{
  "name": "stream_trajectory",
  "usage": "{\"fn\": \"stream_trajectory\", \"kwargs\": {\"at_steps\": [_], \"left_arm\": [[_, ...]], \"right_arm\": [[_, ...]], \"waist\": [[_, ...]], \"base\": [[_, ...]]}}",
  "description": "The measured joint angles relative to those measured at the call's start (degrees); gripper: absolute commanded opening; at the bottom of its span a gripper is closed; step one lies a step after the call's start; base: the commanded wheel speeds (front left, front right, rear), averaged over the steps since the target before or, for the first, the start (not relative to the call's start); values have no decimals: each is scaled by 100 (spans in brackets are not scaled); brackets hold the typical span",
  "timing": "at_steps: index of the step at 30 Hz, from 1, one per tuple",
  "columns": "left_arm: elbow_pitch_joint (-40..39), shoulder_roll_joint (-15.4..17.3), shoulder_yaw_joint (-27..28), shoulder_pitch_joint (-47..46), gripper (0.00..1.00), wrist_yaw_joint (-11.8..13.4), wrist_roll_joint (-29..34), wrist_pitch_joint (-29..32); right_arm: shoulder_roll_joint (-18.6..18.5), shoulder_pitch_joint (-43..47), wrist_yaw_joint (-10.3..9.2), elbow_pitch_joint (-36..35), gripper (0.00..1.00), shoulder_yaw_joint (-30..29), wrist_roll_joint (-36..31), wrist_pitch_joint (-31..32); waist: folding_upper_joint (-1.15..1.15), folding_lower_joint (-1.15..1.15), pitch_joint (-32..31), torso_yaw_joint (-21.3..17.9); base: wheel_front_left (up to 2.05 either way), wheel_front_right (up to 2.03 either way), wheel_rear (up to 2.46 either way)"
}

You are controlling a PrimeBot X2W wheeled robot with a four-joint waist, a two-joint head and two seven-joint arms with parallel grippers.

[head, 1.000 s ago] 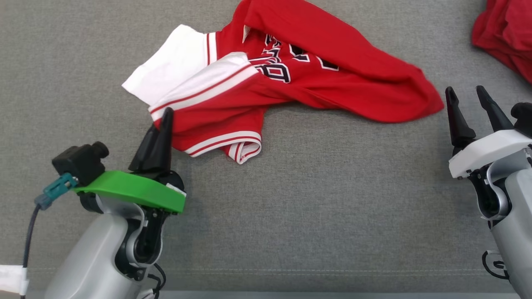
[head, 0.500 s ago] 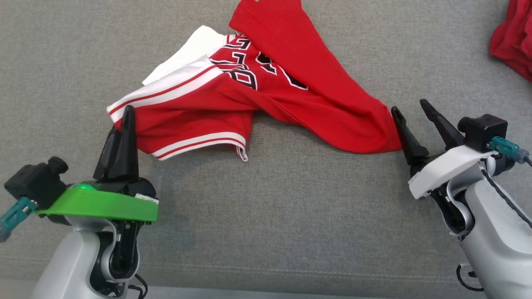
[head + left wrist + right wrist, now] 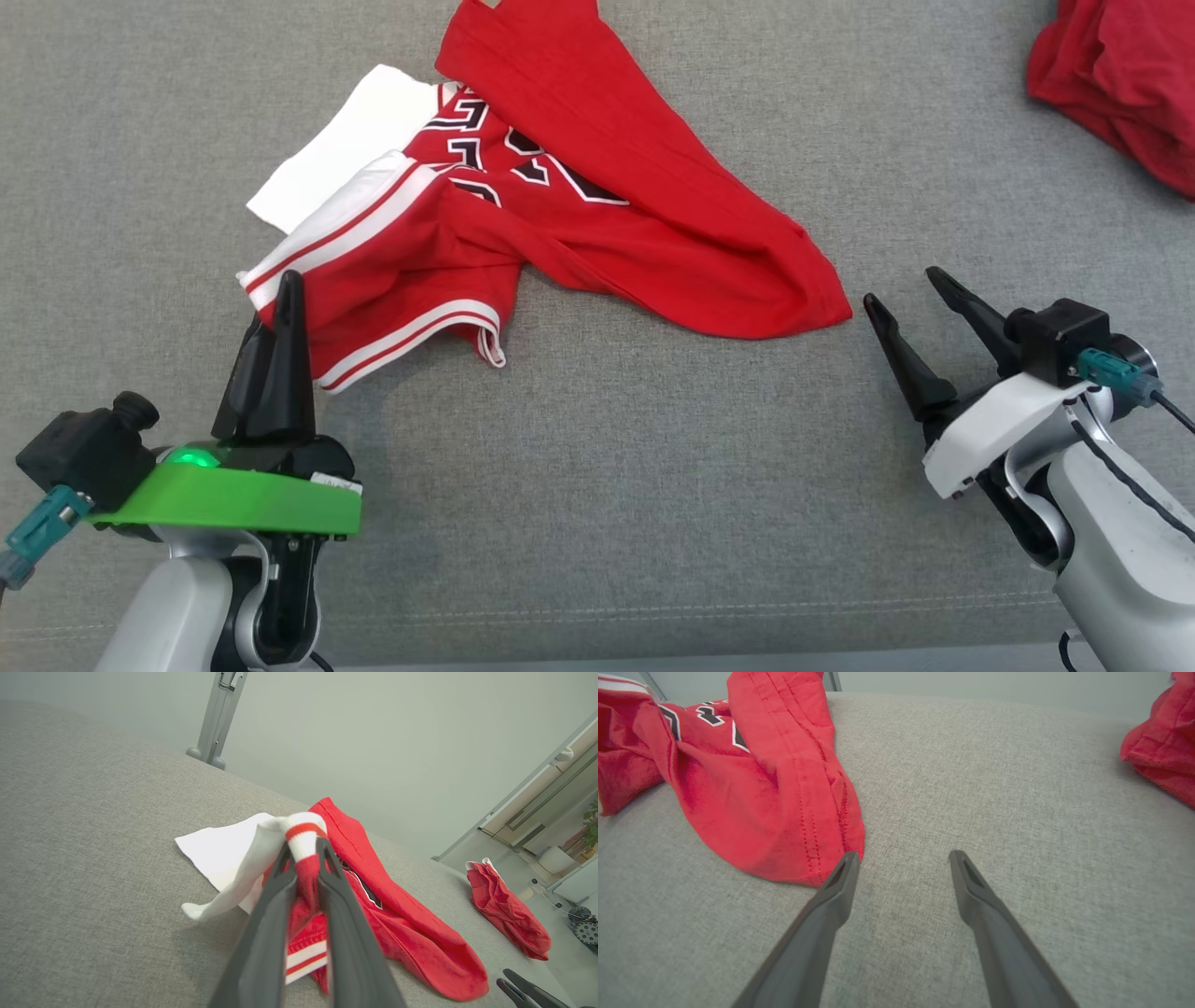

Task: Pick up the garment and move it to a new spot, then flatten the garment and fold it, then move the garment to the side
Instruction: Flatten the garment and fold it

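Grip looks sound: left pincer (image 3: 303, 849) clamped on the striped trim of the crumpled red-and-white cloth jersey (image 3: 597, 215), sprawled beyond its tips on the grey woven surface (image 3: 653, 467). Right pincer (image 3: 902, 286), jaws apart, should pinch the red corner just beside its left tip.

Black white-edged chars (image 3: 527, 159) on red garment (image 3: 672, 243), half hidden by folds, none legible

We have the garment (image 3: 579, 215) lying centre-left on the counter (image 3: 653, 485). Left gripper (image 3: 285, 289) sits at its near-left corner, pinching the hem. Right gripper (image 3: 901, 285) is just beside its right end, not touching. Second cloth heap (image 3: 1120, 84) lies far right, behind.
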Motion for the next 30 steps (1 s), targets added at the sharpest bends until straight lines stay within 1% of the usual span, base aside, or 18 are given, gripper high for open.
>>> {"fn": "stream_trajectory", "kwargs": {"at_steps": [10, 19, 20, 21, 22, 25, 26, 27, 29, 30], "left_arm": [[-76, -58, -62, 4, 0, 0, 47, 0], [-129, -133, 8, 97, 0, 0, 133, 0], [-131, -146, 8, 100, 0, 0, 183, 0], [-135, -155, 8, 104, 0, 0, 230, 0], [-142, -162, 9, 110, 0, -1, 250, 0], [-149, -167, 15, 121, 0, -1, 276, 0], [-151, -169, 22, 123, 0, -2, 276, 0], [-151, -172, 32, 124, 0, -2, 277, 0], [-152, -189, 101, 136, 0, -4, 305, 0], [-153, -188, 144, 150, 0, -5, 330, 0]], "right_arm": [[-108, -6, 16, 15, 100, 411, -83, 144], [-226, -263, 16, -24, 100, 906, -314, 207], [-238, -277, 16, -29, 96, 947, -324, 207], [-245, -282, 16, -36, 79, 973, -323, 207], [-255, -289, 16, -46, 49, 1004, -322, 207], [-286, -340, 18, -77, 29, 1080, -316, 207], [-294, -342, 18, -87, 21, 1087, -316, 205], [-305, -342, 18, -92, 16, 1087, -315, 204], [-319, -343, 18, -103, 0, 1083, -285, 194], [-318, -343, 18, -118, 0, 1073, -250, 170]], "waist": [[0, 0, 62, 108], [0, 0, 92, 185], [0, 0, 93, 190], [0, 0, 95, 194], [0, 0, 96, 198], [0, 0, 97, 202], [0, 0, 96, 201], [0, 0, 93, 199], [0, 0, 79, 187], [0, 0, 66, 178]], "base": [[0, 0, 0], [0, 0, 0], [0, 0, 0], [0, 0, 0], [0, 0, 0], [0, 0, 0], [0, 0, 0], [0, 0, 0], [0, 0, 0], [0, 0, 0]]}}
